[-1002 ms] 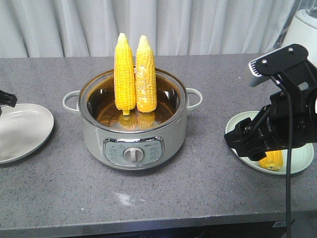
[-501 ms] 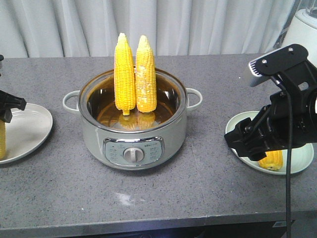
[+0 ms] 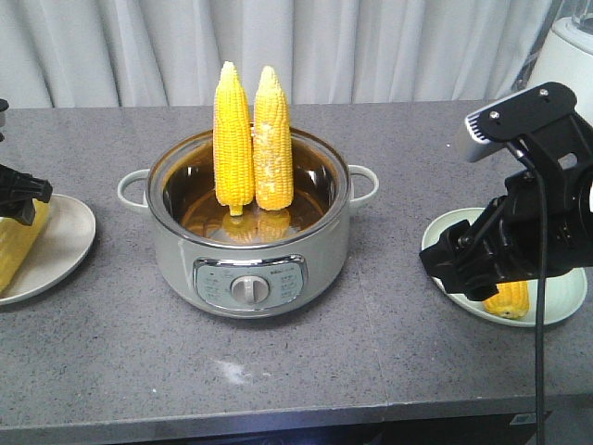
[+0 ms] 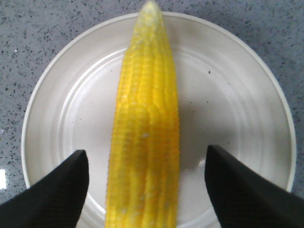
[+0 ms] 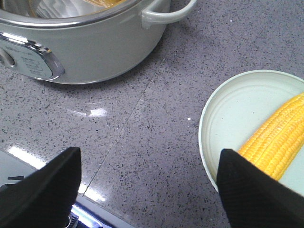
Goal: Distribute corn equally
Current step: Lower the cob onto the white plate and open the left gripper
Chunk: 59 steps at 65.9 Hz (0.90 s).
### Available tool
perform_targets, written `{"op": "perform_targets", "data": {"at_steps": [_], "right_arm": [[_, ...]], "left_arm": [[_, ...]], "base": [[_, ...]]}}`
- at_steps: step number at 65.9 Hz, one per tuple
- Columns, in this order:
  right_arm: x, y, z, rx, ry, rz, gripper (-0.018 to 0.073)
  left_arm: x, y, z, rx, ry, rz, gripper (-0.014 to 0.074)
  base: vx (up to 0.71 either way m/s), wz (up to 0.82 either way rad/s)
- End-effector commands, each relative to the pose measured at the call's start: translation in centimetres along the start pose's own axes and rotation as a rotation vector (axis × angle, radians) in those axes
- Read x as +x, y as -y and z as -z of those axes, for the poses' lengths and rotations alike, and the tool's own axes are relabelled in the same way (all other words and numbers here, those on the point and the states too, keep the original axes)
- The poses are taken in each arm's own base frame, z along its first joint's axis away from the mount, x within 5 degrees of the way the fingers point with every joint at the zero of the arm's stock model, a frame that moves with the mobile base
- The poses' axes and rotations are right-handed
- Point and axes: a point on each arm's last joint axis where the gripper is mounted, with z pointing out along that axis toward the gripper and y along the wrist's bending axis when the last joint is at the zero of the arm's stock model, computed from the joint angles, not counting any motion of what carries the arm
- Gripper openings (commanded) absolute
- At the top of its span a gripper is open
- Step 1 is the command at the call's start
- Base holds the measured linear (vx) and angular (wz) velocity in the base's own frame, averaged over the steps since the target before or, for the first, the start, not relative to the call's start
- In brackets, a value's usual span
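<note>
Two cobs of corn (image 3: pixel 233 134) (image 3: pixel 272 139) stand upright, side by side, in the grey electric pot (image 3: pixel 176 269); the right one has pale patches. A third corn cob (image 4: pixel 145 142) lies along the white plate (image 4: pixel 228 95) at the table's left, also seen as corn (image 3: pixel 17 248) on the plate (image 3: pixel 67 239). My left gripper (image 4: pixel 147 152) straddles its thick end, open, with a gap on each side. A fourth corn cob (image 5: pixel 278 137) lies on the pale green plate (image 5: pixel 228 109) at right. My right gripper (image 5: pixel 149 152) hovers open over bare counter beside that plate's left rim.
The pot fills the middle of the grey stone counter (image 3: pixel 371 352), with handles (image 3: pixel 363 183) sticking out on both sides. A white appliance (image 3: pixel 570 56) stands at the back right corner. A curtain hangs behind. The counter's front edge runs just below my right gripper.
The left plate was bare a second ago; my left gripper has come in from the left with a corn cob, which now lies on that plate. The right arm has not moved.
</note>
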Motion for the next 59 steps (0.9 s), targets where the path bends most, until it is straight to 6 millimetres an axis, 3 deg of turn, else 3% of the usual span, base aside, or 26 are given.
{"op": "perform_targets", "data": {"at_steps": [1, 25, 59], "right_arm": [[-0.9, 0.1, 1.3, 0.019, 0.09, 0.018, 0.0572], [-0.9, 0.1, 1.3, 0.019, 0.092, 0.018, 0.0572], [-0.9, 0.1, 1.3, 0.019, 0.092, 0.018, 0.0572]], "left_arm": [[-1.0, 0.1, 3.3, 0.0, 0.143, 0.004, 0.0507], [0.4, 2.7, 8.1, 0.132, 0.292, -0.11, 0.0507], [7.9, 5.8, 13.8, 0.187, 0.519, -0.221, 0.0507]], "base": [[0.0, 0.0], [0.0, 0.0], [0.0, 0.0]]}}
